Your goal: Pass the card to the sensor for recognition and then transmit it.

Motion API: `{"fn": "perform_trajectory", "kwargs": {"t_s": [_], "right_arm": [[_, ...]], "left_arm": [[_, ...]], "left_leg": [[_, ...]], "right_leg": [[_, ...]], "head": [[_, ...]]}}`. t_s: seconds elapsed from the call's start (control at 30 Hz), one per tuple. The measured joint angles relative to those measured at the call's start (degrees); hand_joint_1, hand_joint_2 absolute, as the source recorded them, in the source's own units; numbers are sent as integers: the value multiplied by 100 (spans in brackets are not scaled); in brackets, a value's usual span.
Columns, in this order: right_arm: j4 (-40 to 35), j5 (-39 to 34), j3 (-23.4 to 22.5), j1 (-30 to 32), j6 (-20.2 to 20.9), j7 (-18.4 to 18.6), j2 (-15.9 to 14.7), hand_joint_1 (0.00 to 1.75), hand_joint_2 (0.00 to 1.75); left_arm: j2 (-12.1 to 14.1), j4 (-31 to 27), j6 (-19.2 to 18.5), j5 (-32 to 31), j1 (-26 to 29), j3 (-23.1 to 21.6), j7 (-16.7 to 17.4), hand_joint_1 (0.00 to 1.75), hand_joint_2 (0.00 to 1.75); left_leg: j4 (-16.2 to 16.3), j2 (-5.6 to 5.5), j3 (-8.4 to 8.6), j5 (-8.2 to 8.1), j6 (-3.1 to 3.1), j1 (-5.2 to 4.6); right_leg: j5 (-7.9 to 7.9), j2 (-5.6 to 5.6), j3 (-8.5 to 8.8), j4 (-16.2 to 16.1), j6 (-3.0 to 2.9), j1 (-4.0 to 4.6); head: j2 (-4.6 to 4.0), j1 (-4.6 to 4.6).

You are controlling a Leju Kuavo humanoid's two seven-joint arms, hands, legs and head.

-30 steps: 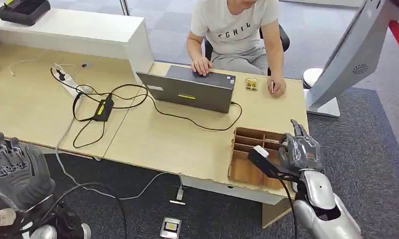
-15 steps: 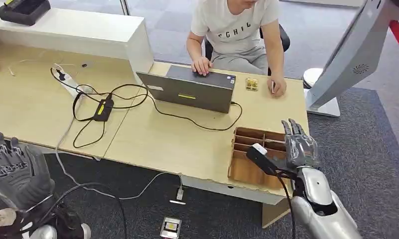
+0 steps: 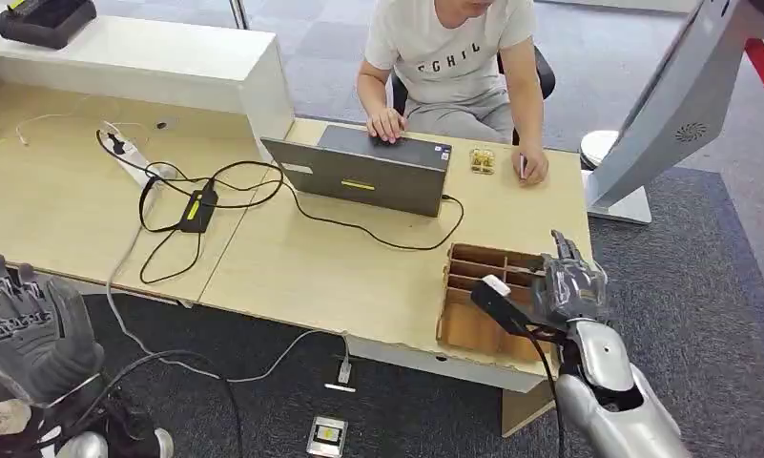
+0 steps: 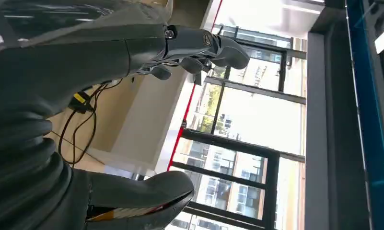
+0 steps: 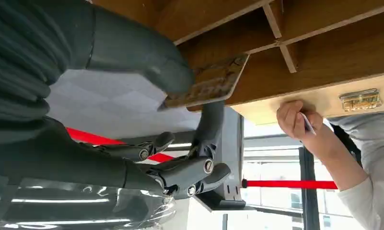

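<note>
Card [image 5: 206, 84] is pinched in the robot's right hand [image 3: 570, 286], thumb on one face and a dark finger on the other, clamped at one edge w/ the rest of the card sticking out free; it's a thin brownish card w/ a mottled print. It sits right at the wooden divider box [image 3: 478, 324] at the near right corner of the desk [image 3: 311, 272], just off the partitions — can't tell if the card edge still touches the wood. Other fingers of that hand curl loose beside, not on the card. Left hand [image 3: 25, 329] is held up off the desk's near left side, fingers apart, holding nothing. Further out: laptop [image 3: 363, 172] w/ a person [image 3: 449, 57] seated behind it, one hand on the keys, other hand holding smth small; black cables + power strip [image 3: 134, 157] to the left; small yellowish item [image 3: 482, 160] near the person. A small device [image 3: 327, 436] lies on the floor by the desk, maybe the sensor, can't confirm. Step in hand, my read: lift card clear of the box, then carry to the reader. To do it well: keep the pinch firm, raise straight before swinging so the free edge doesn't catch a partition, keep the card flat for the reader. Risk: edge grip is shallow, card could pivot or slip.
</note>
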Motion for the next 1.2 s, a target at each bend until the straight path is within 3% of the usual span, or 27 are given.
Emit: {"fn": "perform_trajectory", "kwargs": {"t_s": [0.67, 1.2], "right_arm": [[162, -70, 63, -102, -147, -107, 87, 175, 175], [313, 81, 46, -232, -916, -205, 175, 175, 175]], "left_arm": [[0, -46, 0, -37, 54, 0, 0, 0, 175], [-4, -44, 0, 4, 47, 0, 0, 0, 175]], "left_leg": [[0, 0, 1, 0, 0, 0], [0, 1, 1, 0, 0, -1]], "right_leg": [[0, 0, 0, 0, 0, 0], [0, 0, -1, 0, 0, 0]], "head": [[0, 0], [0, -2]]}}
